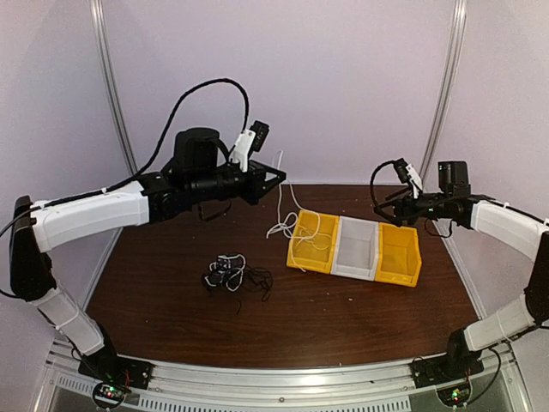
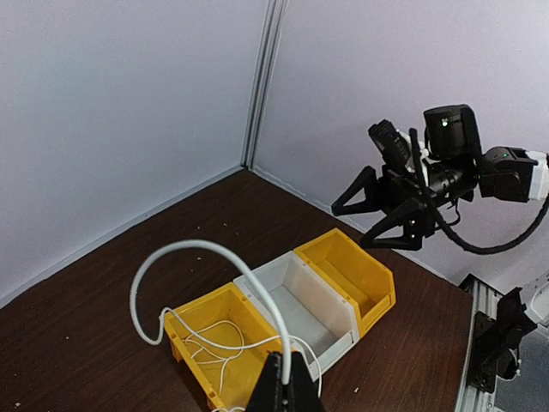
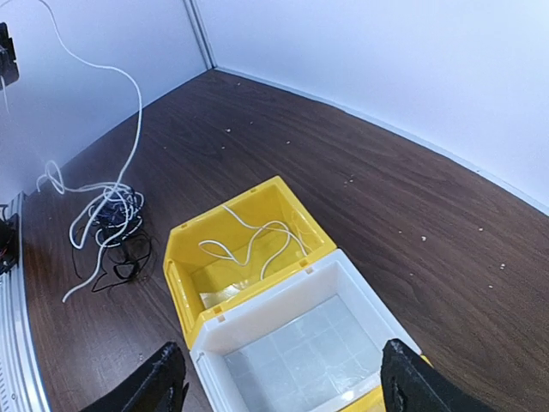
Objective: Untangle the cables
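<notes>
1. Dark brown wood-grain table [image 1: 343, 309], bordered by pale walls.
2. At far left, left arm [image 1: 94, 215] raised above the table, white-shelled, reaching toward the middle.
3. Left gripper [image 2: 283, 386] clamped tight on the white cable [image 2: 206, 249]; fingers [image 2: 268, 390] pressed together around the cord, which arches up out of the pinch in the left wrist view.
4. Below and a little right of that arm, black cables [image 1: 232, 279] in a knotted clump on the table, with a stretch of white cord wound through the clump.
5. White cable hanging from the left gripper down to the table, looping beside and into the left yellow bin [image 1: 313, 245]; thin white loops lying on that bin's floor.
6. Just right, touching it, white bin [image 1: 356, 253], middle of the row.
7. Next, touching again, right yellow bin [image 1: 401, 257].
8. At far right, right gripper [image 3: 283, 378] hovering above the bins, fingers [image 3: 159, 382] spread wide, gripping nothing; white bin directly beneath in the right wrist view.
9. Right arm [image 1: 510, 227] bent high over the table's right edge.
</notes>
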Controlling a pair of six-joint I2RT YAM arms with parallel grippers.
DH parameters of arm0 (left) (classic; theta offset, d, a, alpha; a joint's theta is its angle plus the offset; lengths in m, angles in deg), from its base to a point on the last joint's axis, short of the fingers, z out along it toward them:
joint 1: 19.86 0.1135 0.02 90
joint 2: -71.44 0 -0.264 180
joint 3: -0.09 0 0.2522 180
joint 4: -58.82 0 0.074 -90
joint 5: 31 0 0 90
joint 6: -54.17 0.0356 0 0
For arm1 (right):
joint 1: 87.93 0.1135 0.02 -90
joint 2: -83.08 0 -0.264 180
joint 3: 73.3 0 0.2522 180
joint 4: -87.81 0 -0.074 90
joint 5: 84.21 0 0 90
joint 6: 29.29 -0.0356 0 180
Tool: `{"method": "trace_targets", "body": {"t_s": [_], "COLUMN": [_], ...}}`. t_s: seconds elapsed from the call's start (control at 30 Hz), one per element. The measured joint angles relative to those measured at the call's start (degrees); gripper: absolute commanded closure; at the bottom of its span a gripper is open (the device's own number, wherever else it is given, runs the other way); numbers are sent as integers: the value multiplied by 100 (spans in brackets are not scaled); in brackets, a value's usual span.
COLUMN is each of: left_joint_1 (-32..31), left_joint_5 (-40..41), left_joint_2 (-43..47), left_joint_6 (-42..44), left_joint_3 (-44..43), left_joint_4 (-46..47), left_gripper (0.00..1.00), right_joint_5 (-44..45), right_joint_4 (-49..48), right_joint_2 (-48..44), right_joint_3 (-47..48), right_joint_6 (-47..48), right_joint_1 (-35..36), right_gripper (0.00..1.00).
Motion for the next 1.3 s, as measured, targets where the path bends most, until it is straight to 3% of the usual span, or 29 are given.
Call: {"method": "trace_targets", "body": {"t_s": [0.2, 0.57, 1.03, 1.3], "left_joint_1": [-2, 0, 304, 308], "left_joint_5": [-280, -479, -713, -214], "left_joint_2": [-951, -2614, -3250, -3335], "left_joint_6": [-247, -459, -745, -629], "left_joint_3": [-352, -1436, -1657, -1606], "left_joint_4": [579, 1165, 1368, 874], "left_gripper": [100, 100, 100, 100], "right_joint_5": [74, 63, -63, -188], "right_joint_4": [-380, -579, -597, -592], "right_joint_2": [-223, -334, -323, -197], "right_joint_3": [-138, -258, -260, -260], "right_joint_6": [-33, -31, 35, 70], "right_joint_1": [-396, -444, -444, -592], "right_gripper": [21, 21, 21, 22]}}
